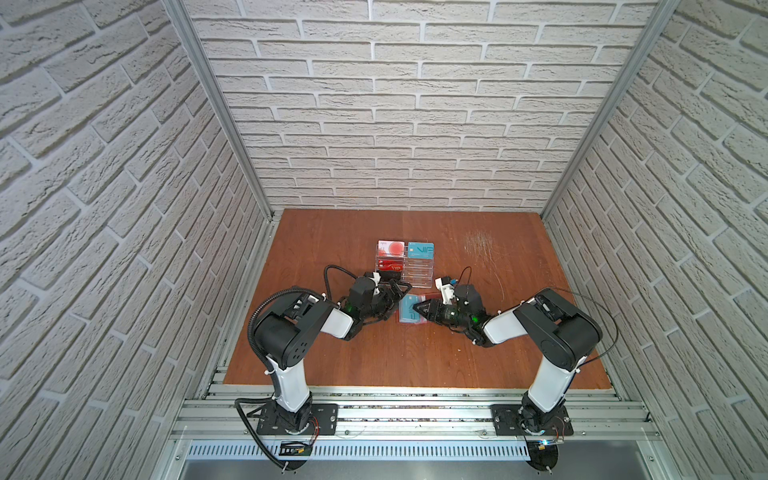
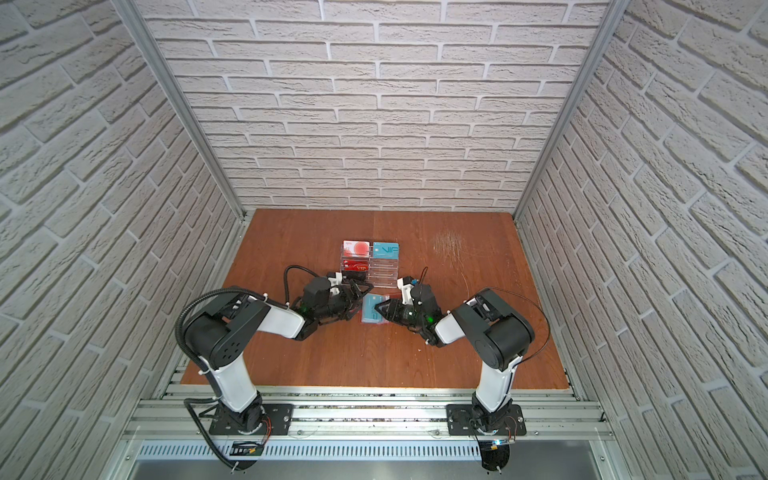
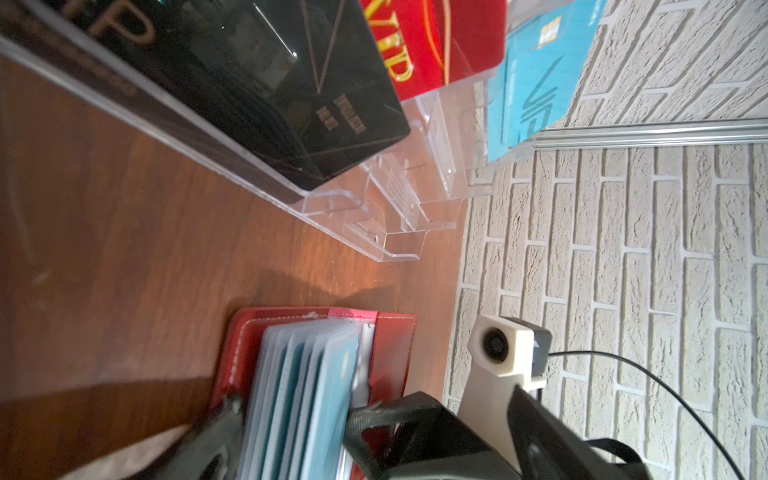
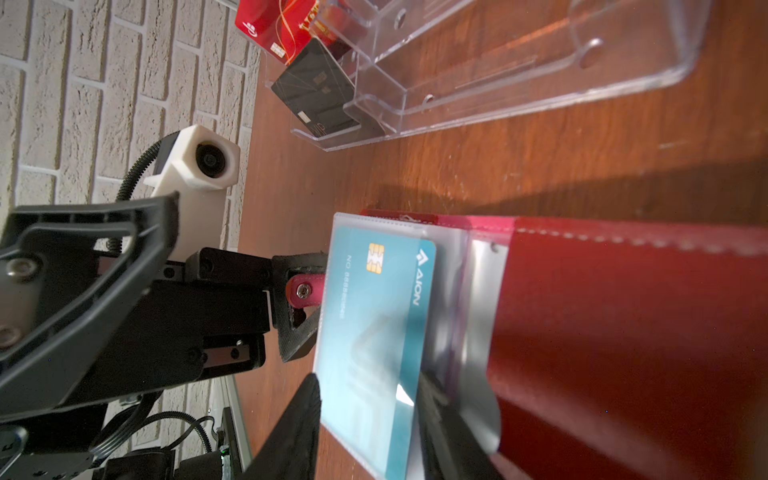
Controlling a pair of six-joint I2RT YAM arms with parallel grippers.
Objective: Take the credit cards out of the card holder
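A brown wooden table (image 1: 374, 357) bears a clear acrylic tiered stand (image 1: 417, 277) showing 4 cards. Near it, toward the arms, the red leather-like card holder (image 4: 623, 332) lies open. The left gripper (image 1: 402, 297) gapes wide by its snap tab. The right gripper (image 1: 417, 309) is open over the clear plastic sleeve pages (image 3: 299, 395) (1 holds a teal chip card (image 4: 374, 332)).

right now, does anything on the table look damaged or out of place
One thing: a patch of pale scratches on the wooden table, toward the back right, where the finish looks scuffed. The red card holder lies open with its sleeves fanned, as the job needs. The clear acrylic card stand sits square.
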